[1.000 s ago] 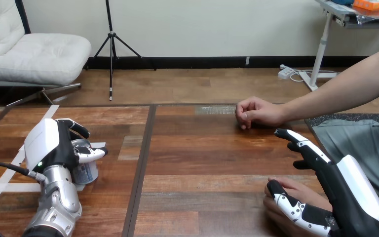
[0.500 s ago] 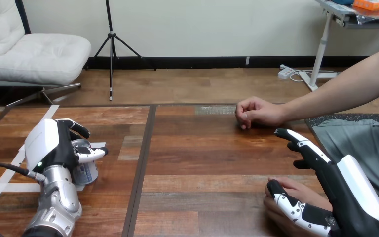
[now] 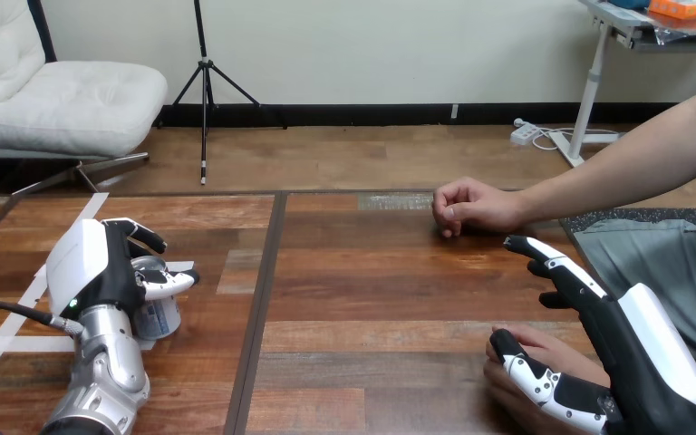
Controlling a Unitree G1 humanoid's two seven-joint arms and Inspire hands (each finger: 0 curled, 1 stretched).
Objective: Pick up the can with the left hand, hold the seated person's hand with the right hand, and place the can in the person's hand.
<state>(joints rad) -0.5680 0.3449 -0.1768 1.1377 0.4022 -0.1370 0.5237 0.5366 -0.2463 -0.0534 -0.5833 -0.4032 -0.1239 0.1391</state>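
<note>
Far left of the counter (image 3: 362, 299): left hand (image 3: 91, 267), white back turned up and to the left, silver forearm (image 3: 104, 372) rising from the bottom edge. Closes round the can (image 3: 157, 315), with fingers (image 3: 136, 231) curled past its far side and thumb (image 3: 168, 281) bent across its upper part on the near side. Hides much of the can's left side behind the palm.

Can: upright, base down on the counter as far as can be told. Stands on strips of white tape (image 3: 0, 344) that cross the wood there, well to the left of the dark seam (image 3: 258, 308) running down the counter.

Right of the seam, toward the far edge: person's far hand (image 3: 471, 207), closed in a loose fist and resting on the wood, forearm reaching in from the right side.

Lower right corner: right hand (image 3: 634, 353), well apart from the can. Keeps its fingers (image 3: 557, 267) straight, pointing away up the counter toward the fist and stopping short of it. Holds its thumb (image 3: 526, 372) over the person's near hand (image 3: 530, 344), not touching it. Near hand: low on the counter beneath the right hand, partly covered by it, fingertips toward the left.
</note>
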